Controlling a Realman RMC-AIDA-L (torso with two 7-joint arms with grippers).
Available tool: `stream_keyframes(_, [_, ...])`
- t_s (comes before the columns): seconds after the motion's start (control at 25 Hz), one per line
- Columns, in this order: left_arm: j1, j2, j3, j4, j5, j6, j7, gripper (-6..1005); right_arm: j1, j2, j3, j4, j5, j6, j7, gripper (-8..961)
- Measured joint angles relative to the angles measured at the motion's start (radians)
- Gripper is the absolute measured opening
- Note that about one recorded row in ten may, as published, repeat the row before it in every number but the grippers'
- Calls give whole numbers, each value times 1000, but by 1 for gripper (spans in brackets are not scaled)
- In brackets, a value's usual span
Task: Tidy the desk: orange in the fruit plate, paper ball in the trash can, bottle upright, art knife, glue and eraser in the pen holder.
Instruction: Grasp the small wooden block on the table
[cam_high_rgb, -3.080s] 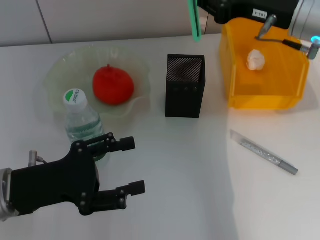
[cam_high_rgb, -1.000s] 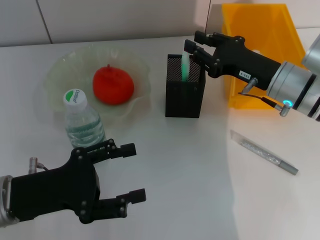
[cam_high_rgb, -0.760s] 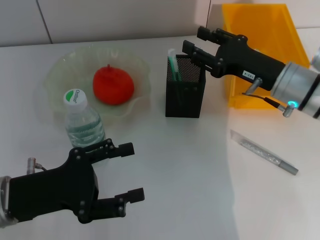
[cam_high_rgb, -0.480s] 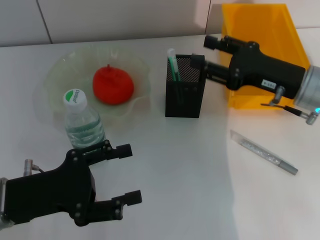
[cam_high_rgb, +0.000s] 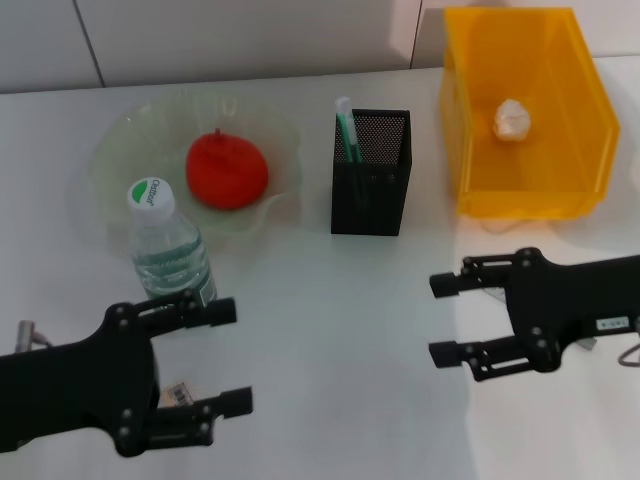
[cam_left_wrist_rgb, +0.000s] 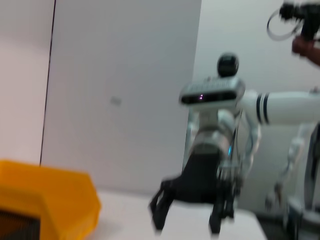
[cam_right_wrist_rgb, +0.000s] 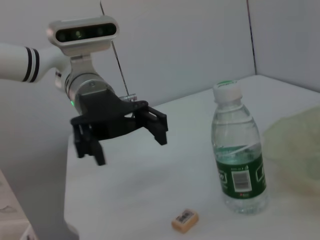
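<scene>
The orange (cam_high_rgb: 226, 170) lies in the green glass fruit plate (cam_high_rgb: 120, 140). The bottle (cam_high_rgb: 168, 250) stands upright before the plate. The black mesh pen holder (cam_high_rgb: 370, 172) holds the green glue stick (cam_high_rgb: 346, 128). The paper ball (cam_high_rgb: 510, 120) lies in the yellow trash can (cam_high_rgb: 525, 195). The small eraser (cam_high_rgb: 178, 393) lies on the table well below my open left gripper (cam_high_rgb: 232, 356). My right gripper (cam_high_rgb: 438, 319) is open and empty, low over the near right table. The art knife is hidden under it.
The right wrist view shows the left gripper (cam_right_wrist_rgb: 127, 147), the bottle (cam_right_wrist_rgb: 240, 170) and the eraser (cam_right_wrist_rgb: 184, 220) on the white table. The left wrist view shows the right gripper (cam_left_wrist_rgb: 185, 227) and the trash can (cam_left_wrist_rgb: 50, 205).
My right gripper lowered the glue stick into the pen holder, let go and drew back to the near right, over where the art knife lay. My left gripper drew back a little.
</scene>
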Motion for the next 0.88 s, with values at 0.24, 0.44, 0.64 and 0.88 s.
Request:
stream_keyframes(0.24, [55, -5, 16, 336, 188, -80, -261, 798, -27, 0, 87, 4, -38, -76, -16, 773])
stream_keyframes(0.44, [61, -6, 131, 557, 358, -177, -515, 798, -51, 4, 114, 22, -69, -103, -71, 774])
stream_keyframes(0.64, [61, -6, 280, 706, 527, -231, -739, 798, -66, 5, 115, 52, -71, -103, -106, 774])
stream_keyframes(0.88, [53, -6, 383, 776, 592, -260, -925, 798, -65, 2, 116, 85, -70, -92, -140, 774])
